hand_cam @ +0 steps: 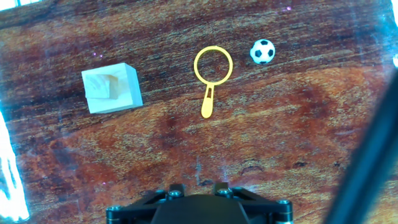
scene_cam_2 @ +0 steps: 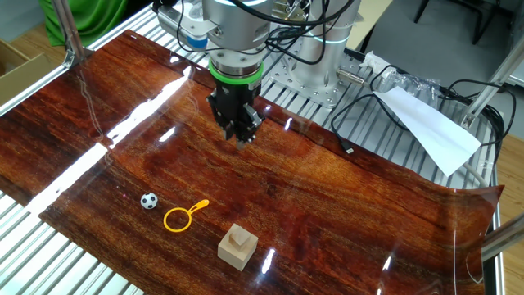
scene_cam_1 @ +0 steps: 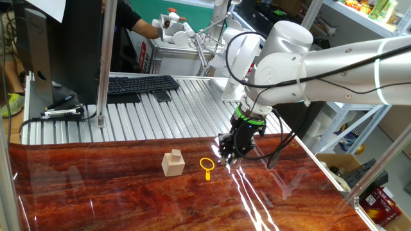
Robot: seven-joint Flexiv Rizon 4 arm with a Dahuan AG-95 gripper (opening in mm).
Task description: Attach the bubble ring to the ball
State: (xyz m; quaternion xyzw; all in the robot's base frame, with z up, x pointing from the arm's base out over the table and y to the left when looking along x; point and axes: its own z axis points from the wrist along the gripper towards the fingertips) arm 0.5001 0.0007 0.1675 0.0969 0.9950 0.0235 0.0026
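Note:
The bubble ring (hand_cam: 213,65), a small yellow loop with a short stem, lies flat on the wood-grain table top (scene_cam_2: 327,188). The ball (hand_cam: 263,51), a tiny black-and-white football, rests just beside the loop, apart from it. In the other fixed view the ring (scene_cam_2: 182,217) and ball (scene_cam_2: 148,201) lie near the table's front edge. My gripper (scene_cam_2: 243,135) hangs above the table, well away from both, holding nothing. Its fingers look drawn close together, but the gap is not clear. In one fixed view the gripper (scene_cam_1: 228,156) is just right of the ring (scene_cam_1: 206,165), and the ball is hidden.
A pale wooden block (hand_cam: 112,88) sits on the other side of the ring from the ball. Behind the wood top is a slatted metal bench with a keyboard (scene_cam_1: 141,84), cables and a white paper sheet (scene_cam_2: 430,127). A person stands at the far end.

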